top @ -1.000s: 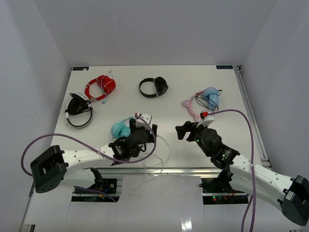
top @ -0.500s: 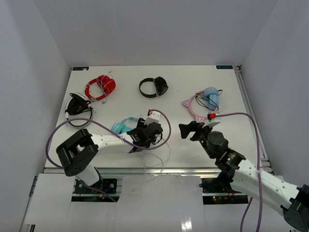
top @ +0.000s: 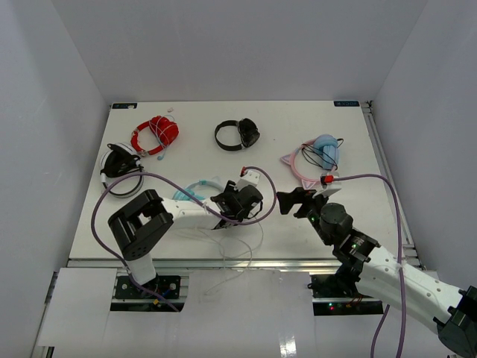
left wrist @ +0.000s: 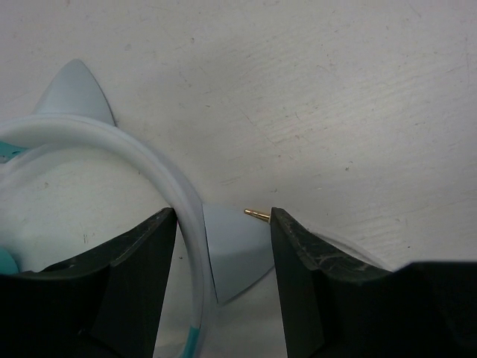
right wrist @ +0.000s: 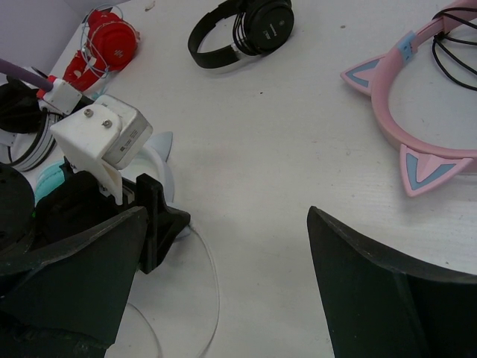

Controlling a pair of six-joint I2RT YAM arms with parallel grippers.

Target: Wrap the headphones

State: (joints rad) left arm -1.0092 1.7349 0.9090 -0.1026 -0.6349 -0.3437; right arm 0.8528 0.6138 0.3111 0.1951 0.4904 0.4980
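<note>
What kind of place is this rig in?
Probably a lab test cell: white table boxed in by plain walls, with red headphones, black headphones and others laid out as props.

White flat table [top: 298,123] carries five headsets. Red corded headphones [top: 154,133] upper left, black headphones [top: 238,134] top centre, black-and-white headphones [top: 121,171] left edge. Pink-banded light-blue cat-ear headphones [top: 317,156] right. Teal cat-ear headphones [top: 190,196] lower centre-left, their thin white cable [right wrist: 216,287] looping toward the bottom edge.

Five headphones (teal pair [top: 192,194], red pair [top: 155,132], pink-banded pair [top: 317,155], two black pairs [top: 238,134] [top: 121,168]); two arms [top: 175,215] [top: 376,259].
</note>
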